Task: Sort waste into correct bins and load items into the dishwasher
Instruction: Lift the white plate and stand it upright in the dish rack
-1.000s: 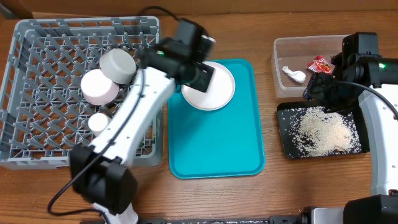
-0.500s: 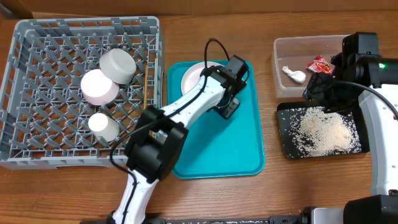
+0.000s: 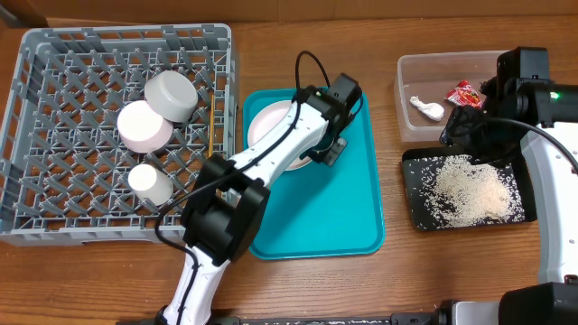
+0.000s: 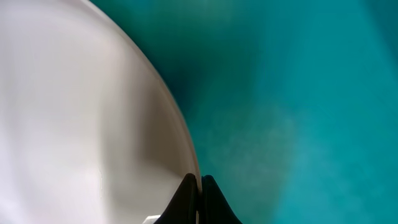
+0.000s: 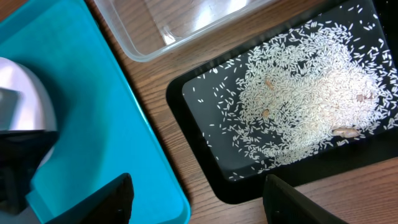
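Plate (image 3: 267, 126) slid left, rim between left jaws.

White plate (image 3: 266, 123) over teal tray (image 3: 343, 208); grey bowl (image 3: 172, 95), white bowl (image 3: 144, 125), cup (image 3: 149, 181) in rack (image 3: 54, 144); rice (image 3: 470, 190) in black tray (image 3: 416, 213)

Overhead: a brown wooden worktop (image 3: 406, 280) is filling nearly the whole view, its grain running left to right. Light is falling soft and even from above, and shadows are lying short and blurred on the wood. A dark strip (image 3: 316, 320) is running along the near edge. A paler tan patch (image 3: 18, 11) is showing at the far left corner; identity unclear. Right wrist view: the same wood is showing streaky grain.
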Available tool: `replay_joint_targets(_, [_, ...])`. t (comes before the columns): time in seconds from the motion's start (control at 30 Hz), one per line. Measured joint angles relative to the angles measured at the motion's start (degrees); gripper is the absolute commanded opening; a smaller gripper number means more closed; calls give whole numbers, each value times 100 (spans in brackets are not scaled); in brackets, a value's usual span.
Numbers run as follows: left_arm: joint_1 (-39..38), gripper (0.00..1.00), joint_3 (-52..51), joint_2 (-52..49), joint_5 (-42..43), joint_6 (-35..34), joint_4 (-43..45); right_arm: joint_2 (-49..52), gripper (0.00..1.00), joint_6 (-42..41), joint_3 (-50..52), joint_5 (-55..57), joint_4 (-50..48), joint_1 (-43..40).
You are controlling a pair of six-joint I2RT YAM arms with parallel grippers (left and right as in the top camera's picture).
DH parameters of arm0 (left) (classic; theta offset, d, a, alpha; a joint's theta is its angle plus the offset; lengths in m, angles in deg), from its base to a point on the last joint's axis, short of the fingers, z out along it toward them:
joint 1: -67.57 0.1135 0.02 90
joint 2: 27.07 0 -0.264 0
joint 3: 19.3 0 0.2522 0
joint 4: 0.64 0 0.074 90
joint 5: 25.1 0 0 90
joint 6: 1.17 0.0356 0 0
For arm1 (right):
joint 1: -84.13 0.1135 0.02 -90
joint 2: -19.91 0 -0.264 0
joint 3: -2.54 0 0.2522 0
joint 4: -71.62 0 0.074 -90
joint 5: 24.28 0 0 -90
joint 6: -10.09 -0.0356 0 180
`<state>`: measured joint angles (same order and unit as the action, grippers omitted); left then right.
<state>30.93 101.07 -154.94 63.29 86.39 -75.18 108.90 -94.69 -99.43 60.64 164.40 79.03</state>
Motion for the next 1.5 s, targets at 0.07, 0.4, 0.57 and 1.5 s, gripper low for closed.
replay_joint_targets(0.07, [50,4,190,258,208,-179,-74,0,68,2,0,0,-2,-2])
replay_joint_targets(0.4, [1679,4,527,2170,1790,-1137,-28,0,68,2,0,0,0,0])
replay_joint_targets(0.57, [3141,4,531,2170,3399,-1298,-39,0,68,4,0,0,-4,0])
replay_joint_targets(1.5, [4046,53,531,1169,4017,-619,-577,0,89,26,0,4,-44,0])
